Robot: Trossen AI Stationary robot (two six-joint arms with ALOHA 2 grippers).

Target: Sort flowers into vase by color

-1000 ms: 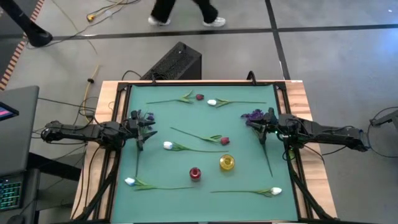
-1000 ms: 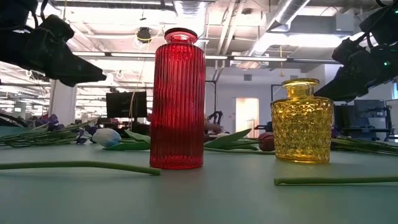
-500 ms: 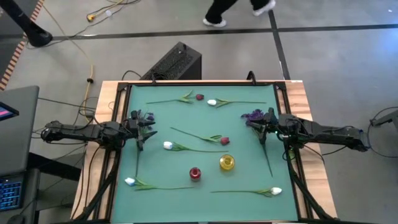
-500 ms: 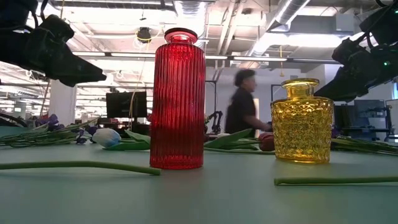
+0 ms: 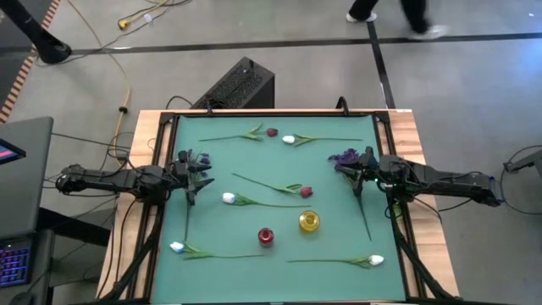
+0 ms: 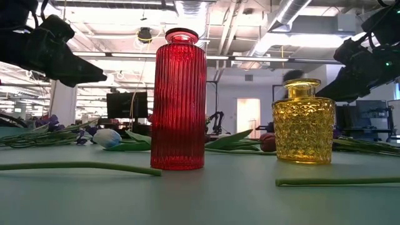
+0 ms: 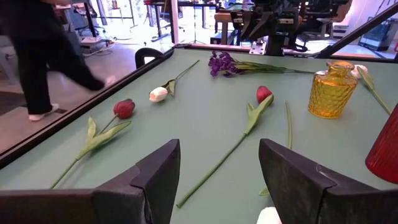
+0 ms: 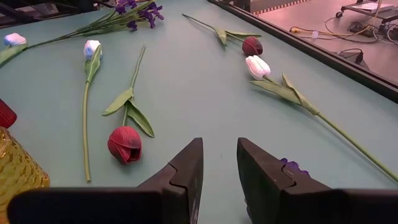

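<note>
The maroon tulip on its thin green stem (image 5: 306, 192) lies mid-table, its stem running leftward toward the left gripper (image 5: 190, 178), yet its bloom is nearer the right gripper (image 5: 359, 174). Both grippers hover with jaws parted, holding nothing.

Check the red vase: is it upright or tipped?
Upright. The red vase stands on its base on the table, mouth up, no stems showing inside.

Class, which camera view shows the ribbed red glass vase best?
The low view: the ribbed red glass vase stands whole and close, ribs and neck clear. The high view shows only its small round top from above. The left wrist view catches a sliver of its side; the right wrist view shows only a red edge.
</note>
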